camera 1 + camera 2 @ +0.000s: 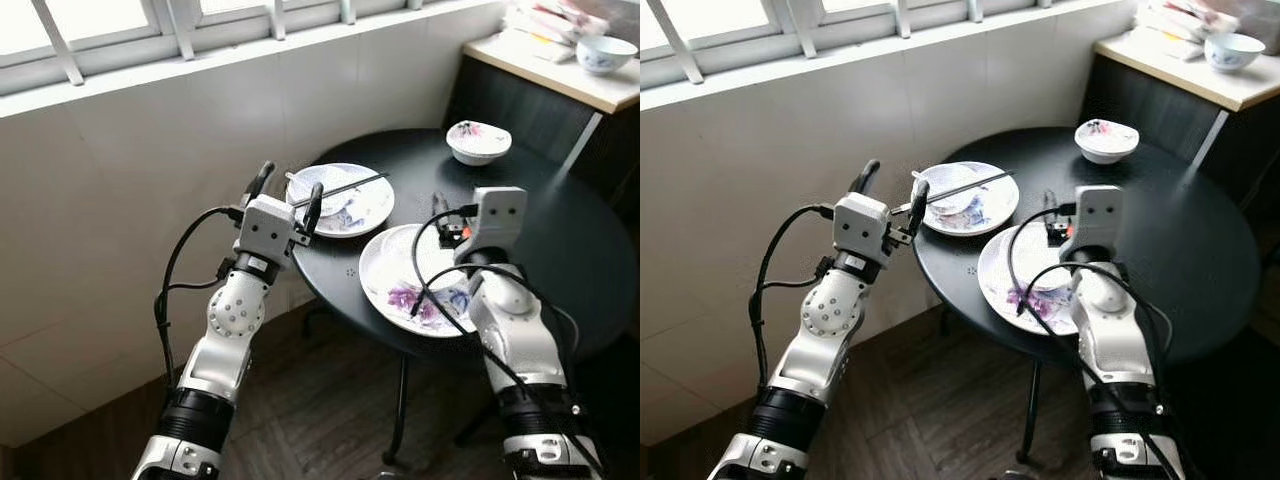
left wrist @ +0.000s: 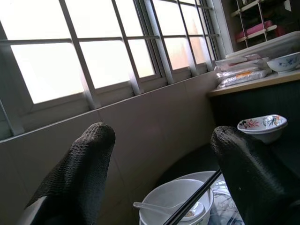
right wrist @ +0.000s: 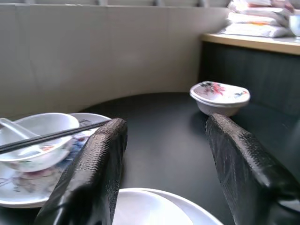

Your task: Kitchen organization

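Both silver arms reached up from the lower edge of the head views toward a round black tabletop (image 1: pixel 560 250). Over its near edge, the right gripper (image 3: pixel 164 164) had its fingers spread and held nothing, hovering above a large white plate (image 1: pixel 405 285) with a purple flower pattern. That plate carried a white bowl, partly hidden under the wrist. The left gripper (image 1: pixel 287 198) was raised beside the tabletop's left edge, fingers likewise spread and empty, just short of a second patterned plate (image 1: pixel 365 210). On that plate sat a white bowl (image 2: pixel 176 199) with a white spoon (image 2: pixel 154 206) lying inside it, and a pair of dark chopsticks (image 1: pixel 355 186) rested across the bowl's rim. Farther back on the tabletop, well apart from both plates, stood a small floral bowl (image 1: pixel 478 140); its contents could not be seen. Beyond it, a pale counter (image 1: pixel 560 75) carried a blue-patterned bowl (image 1: pixel 605 52) and some packets (image 2: pixel 241 72).
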You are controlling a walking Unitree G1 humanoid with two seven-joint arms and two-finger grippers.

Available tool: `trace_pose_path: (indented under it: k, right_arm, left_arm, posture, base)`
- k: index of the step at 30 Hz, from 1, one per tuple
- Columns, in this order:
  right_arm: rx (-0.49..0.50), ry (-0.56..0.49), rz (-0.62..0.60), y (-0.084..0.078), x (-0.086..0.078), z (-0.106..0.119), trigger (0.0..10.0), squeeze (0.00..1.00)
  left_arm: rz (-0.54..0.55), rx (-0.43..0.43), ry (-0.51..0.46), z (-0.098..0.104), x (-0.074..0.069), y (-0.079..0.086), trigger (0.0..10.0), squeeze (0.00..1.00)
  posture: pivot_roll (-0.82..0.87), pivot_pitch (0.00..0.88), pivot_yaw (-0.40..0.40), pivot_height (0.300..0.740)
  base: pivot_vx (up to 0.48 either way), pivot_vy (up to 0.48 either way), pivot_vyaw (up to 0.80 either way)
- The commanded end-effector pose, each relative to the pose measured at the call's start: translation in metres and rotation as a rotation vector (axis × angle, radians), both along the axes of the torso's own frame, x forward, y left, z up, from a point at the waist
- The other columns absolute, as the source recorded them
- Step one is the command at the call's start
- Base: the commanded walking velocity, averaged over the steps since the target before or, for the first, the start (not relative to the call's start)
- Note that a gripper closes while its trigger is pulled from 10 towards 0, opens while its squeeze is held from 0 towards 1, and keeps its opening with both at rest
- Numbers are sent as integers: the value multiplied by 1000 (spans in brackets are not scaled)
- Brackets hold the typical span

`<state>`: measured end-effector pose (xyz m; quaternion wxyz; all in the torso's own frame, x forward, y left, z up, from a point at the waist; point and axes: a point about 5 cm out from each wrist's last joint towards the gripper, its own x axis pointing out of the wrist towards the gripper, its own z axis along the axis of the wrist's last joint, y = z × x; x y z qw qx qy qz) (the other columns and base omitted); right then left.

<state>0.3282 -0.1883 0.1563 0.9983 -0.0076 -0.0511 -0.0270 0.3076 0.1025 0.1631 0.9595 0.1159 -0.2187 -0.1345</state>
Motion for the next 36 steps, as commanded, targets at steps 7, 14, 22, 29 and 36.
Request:
trace_pose_path:
  k: [7,14,22,29,36]
  right_arm:
    - [32,184,-79,-12,1,-22,10000,0]
    - [129,403,-30,-5,-5,-52,10000,0]
    - [219,467,-39,-5,-5,-56,10000,0]
    - [429,530,-32,1,-6,-65,8157,0]
    - [505,496,-12,3,-5,-58,0,0]
  left_arm:
    - [-5,22,13,-2,2,-3,10000,0]
    - [1,30,24,-4,3,-1,10000,0]
    - [5,36,29,-4,4,-2,10000,0]
    - [11,39,31,-5,5,-2,10000,0]
    - [19,45,39,-7,6,-1,10000,0]
  posture:
    - [-126,0,11,740]
    - [-121,0,10,740]
    - [-122,0,9,740]
    - [-121,0,8,740]
    - [-121,0,8,740]
  base:
    - [0,0,0]
    - [0,0,0]
    - [0,0,0]
    - [0,0,0]
    - [0,0,0]
